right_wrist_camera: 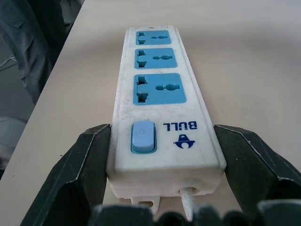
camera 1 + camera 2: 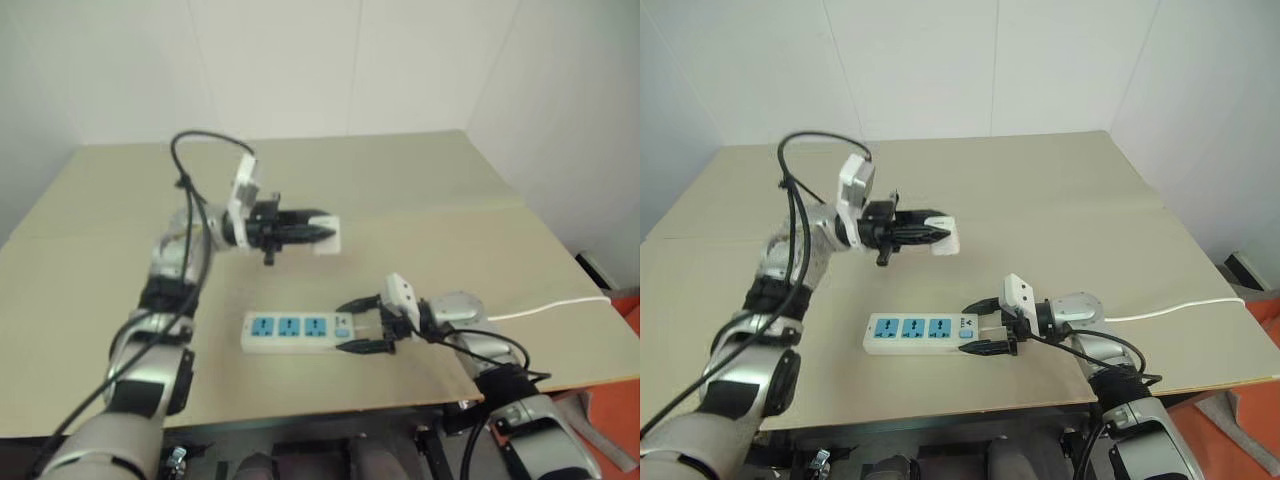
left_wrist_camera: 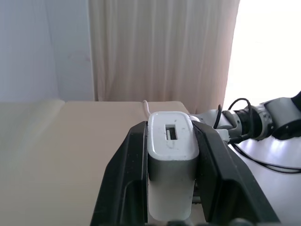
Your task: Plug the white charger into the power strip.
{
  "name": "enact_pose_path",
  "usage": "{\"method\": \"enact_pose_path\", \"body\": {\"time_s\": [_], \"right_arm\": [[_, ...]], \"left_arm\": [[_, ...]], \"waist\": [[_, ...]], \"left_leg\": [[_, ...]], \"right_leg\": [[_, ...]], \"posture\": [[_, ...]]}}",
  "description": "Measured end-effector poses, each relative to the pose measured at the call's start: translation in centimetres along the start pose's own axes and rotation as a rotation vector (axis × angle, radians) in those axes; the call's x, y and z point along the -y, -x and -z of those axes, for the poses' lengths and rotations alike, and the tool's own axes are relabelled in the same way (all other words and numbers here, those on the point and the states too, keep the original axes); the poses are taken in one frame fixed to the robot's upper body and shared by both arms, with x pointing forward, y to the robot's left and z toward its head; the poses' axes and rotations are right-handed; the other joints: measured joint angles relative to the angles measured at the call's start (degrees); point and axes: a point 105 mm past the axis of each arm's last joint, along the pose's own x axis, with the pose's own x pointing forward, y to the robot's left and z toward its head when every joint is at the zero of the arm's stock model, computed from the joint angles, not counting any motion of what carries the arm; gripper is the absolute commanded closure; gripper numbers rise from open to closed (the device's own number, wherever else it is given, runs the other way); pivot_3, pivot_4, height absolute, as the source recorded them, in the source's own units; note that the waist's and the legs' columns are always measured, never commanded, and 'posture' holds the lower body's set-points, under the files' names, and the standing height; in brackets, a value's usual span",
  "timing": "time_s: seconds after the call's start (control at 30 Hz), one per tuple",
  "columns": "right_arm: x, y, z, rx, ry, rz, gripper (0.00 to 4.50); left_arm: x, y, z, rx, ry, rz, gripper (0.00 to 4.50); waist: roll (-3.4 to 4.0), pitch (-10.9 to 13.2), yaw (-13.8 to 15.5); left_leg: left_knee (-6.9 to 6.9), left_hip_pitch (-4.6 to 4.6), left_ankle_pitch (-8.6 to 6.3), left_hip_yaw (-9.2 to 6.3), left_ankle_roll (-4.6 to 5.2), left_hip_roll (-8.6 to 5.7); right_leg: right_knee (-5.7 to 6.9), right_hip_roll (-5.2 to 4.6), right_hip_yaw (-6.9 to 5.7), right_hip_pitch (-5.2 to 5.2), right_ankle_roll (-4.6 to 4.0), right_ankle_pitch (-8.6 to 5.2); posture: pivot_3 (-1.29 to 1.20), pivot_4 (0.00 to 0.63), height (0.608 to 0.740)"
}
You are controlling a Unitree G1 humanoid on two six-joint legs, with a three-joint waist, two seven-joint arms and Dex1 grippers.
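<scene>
My left gripper point(image 2: 322, 229) is shut on the white charger point(image 2: 329, 237) and holds it in the air above the middle of the table, pointing to the right. In the left wrist view the charger point(image 3: 170, 160) sits clamped between the two black fingers point(image 3: 124, 169), its slotted end face outward. Below and slightly left of it, the power strip point(image 2: 290, 330) lies flat near the table's front edge, its three blue sockets facing up. My right gripper point(image 2: 347, 325) grips the strip's switch end point(image 1: 164, 136), one finger pressed against each long side.
The strip's thin white cord point(image 2: 550, 307) runs right across the tan table point(image 2: 420, 180) and off its right edge. White walls stand behind the table. Loose black cables loop over both arms.
</scene>
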Motion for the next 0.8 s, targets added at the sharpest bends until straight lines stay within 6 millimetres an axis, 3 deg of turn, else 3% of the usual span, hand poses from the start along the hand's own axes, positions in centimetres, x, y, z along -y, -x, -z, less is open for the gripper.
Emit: {"method": "enact_pose_path", "body": {"time_s": [0.17, 0.37, 0.8], "right_arm": [[0.0, -0.2, 0.2, 0.012, 0.008, 0.0, 1.12], [-0.1, -0.3, 0.4, 0.021, 0.027, 0.004, 1.12], [-0.1, -0.3, 0.7, 0.028, 0.029, 0.029, 1.12]], "left_arm": [[1.7, -0.2, 0.6, -0.019, 0.024, -0.011, 3.49], [2.4, 0.4, 1.3, -0.025, 0.097, -0.061, 3.49], [6.0, 1.7, 5.3, -0.016, 0.167, -0.089, 3.49]], "waist": [[-0.01, -0.1, -0.1], [-0.01, -0.2, -0.1], [-0.08, -0.4, -0.1]], "left_leg": [[-0.11, 0.29, -0.01, 0.06, -0.01, 0.01], [-0.13, 0.35, -0.02, 0.08, -0.03, 0.01], [-0.38, 0.6, -0.03, 0.18, -0.06, 0.0]], "right_leg": [[-0.03, 0.01, 0.07, 0.19, 0.04, -0.04], [-0.06, 0.01, 0.09, 0.24, 0.2, -0.13], [-0.16, 0.0, 0.18, 0.38, 0.26, -0.2]], "posture": [[0.0, 0.15, 0.74], [0.0, 0.15, 0.74], [0.0, 0.15, 0.74]]}}
